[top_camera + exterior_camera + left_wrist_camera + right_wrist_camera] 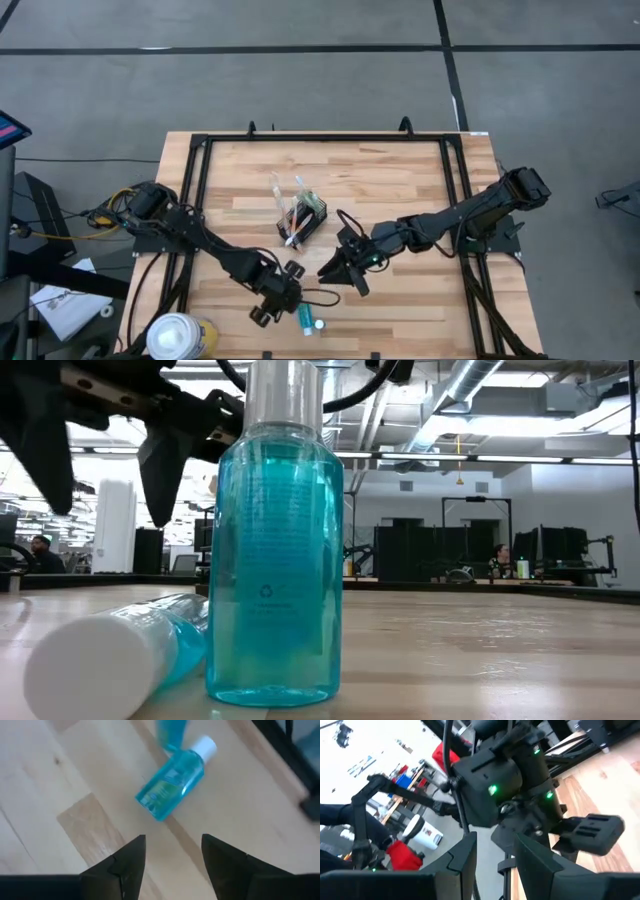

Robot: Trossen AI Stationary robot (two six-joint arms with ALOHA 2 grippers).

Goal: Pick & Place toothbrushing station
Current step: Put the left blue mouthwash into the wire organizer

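Observation:
The black wire-mesh holder [305, 218] stands on the table's middle, with white toothbrushes [287, 200] sticking out of it at a slant. My left gripper [172, 862] hovers open above the near part of the table, pointing steeply down, with nothing between its fingers. Just ahead of it a blue bottle with a white cap [172, 785] lies on its side. A second blue bottle [275, 560] stands upright beside the first. My right gripper [343, 277] hangs open in the air just right of the holder, near level and pointing toward the left arm.
A large white-and-yellow round container [180, 335] stands at the table's near left corner. A black frame [195, 180] runs along the table's edges. Bare wood lies to the right and far side of the holder.

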